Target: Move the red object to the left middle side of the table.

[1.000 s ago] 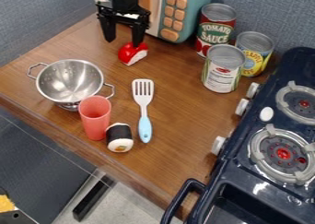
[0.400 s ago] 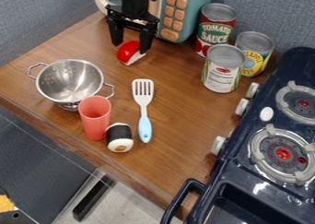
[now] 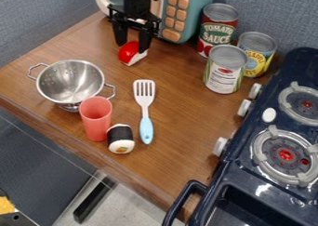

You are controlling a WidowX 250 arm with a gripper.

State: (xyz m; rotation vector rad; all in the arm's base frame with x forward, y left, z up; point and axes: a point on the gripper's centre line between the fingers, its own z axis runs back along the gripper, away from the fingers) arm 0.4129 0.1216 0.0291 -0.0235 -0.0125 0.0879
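The wood counter (image 3: 186, 113) spreads below your tool (image 3: 134, 47) — its fingers stand apart, with the red object (image 3: 128, 52) low between them. Just behind the tool, you have the toy microwave (image 3: 191, 9); out in front, the colander (image 3: 69, 81) and spatula (image 3: 144, 97) — farther still, the cup (image 3: 96, 120).

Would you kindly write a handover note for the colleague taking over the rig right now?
Gripper: open, fingers down on either side of the red object; whether they touch it, I cannot tell.
Red object: on the table, toward the back, near the microwave.
Done: gripper placed around it.
Left: grip it, carry it to the table's left middle side, release; probably mind the colander there.
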